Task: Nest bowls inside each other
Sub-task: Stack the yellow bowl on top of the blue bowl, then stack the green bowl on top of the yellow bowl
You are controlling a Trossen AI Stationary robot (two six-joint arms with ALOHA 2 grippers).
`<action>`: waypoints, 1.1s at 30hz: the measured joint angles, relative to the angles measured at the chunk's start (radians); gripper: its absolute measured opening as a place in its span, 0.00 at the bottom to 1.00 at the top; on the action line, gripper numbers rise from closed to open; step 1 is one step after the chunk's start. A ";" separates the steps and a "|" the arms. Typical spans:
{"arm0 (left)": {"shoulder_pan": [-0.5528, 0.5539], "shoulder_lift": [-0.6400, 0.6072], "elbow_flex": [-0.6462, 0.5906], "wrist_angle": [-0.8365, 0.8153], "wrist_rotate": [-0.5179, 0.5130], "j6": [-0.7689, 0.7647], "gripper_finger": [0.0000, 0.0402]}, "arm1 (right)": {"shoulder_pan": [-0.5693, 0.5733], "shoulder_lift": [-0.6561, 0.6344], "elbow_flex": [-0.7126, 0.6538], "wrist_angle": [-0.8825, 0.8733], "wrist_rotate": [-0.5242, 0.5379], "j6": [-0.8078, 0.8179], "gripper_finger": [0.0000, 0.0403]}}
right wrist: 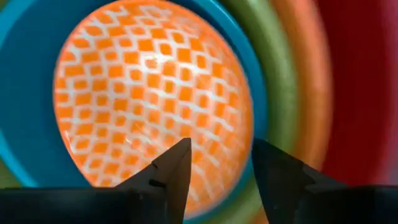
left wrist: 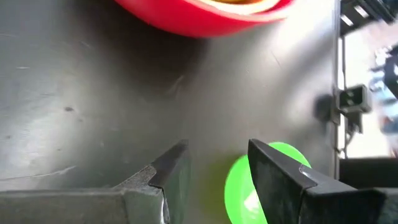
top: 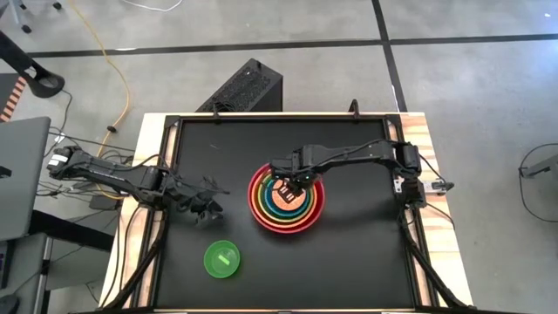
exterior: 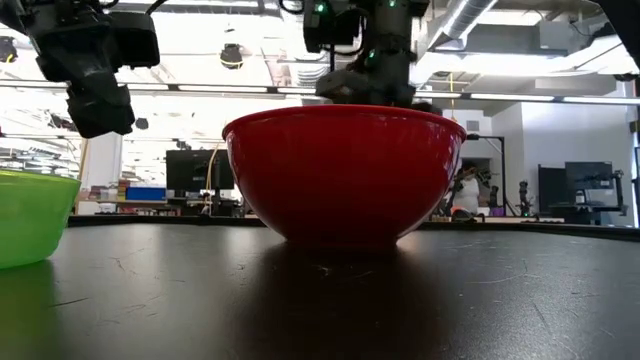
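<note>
The red bowl (top: 256,202) (exterior: 345,175) stands on its base mid-table. Inside it nest the orange (right wrist: 311,93), olive-green (right wrist: 283,81) and blue (right wrist: 25,124) bowls, with the patterned orange bowl (right wrist: 149,93) innermost. My right gripper (top: 286,185) (right wrist: 221,162) hangs open over this stack, pointing down. Its fingers stand on either side of the patterned bowl's rim. The bright green bowl (top: 222,259) (left wrist: 239,186) stands alone near the front left. Above and just beyond it my left gripper (top: 209,214) (left wrist: 217,162) hovers open and holds nothing.
The black tabletop (top: 366,253) has a raised frame around it. There is bare surface to the right of the stack and along the near edge. A black box (top: 244,87) and cables lie on the floor beyond the far edge.
</note>
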 joint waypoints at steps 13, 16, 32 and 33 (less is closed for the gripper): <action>-0.189 0.047 0.000 -0.018 0.028 0.019 0.37 | 0.051 -0.010 0.226 -0.094 0.023 -0.015 0.47; -0.248 0.109 0.000 -0.025 0.002 0.013 0.37 | 0.095 -0.010 0.280 -0.094 0.027 -0.017 0.47; -0.286 0.424 0.000 0.185 0.000 0.019 0.36 | 0.275 -0.009 0.348 -0.104 0.117 0.086 0.46; -0.286 0.443 0.000 0.185 0.006 0.017 0.36 | 0.287 -0.009 0.348 -0.103 0.129 0.095 0.46</action>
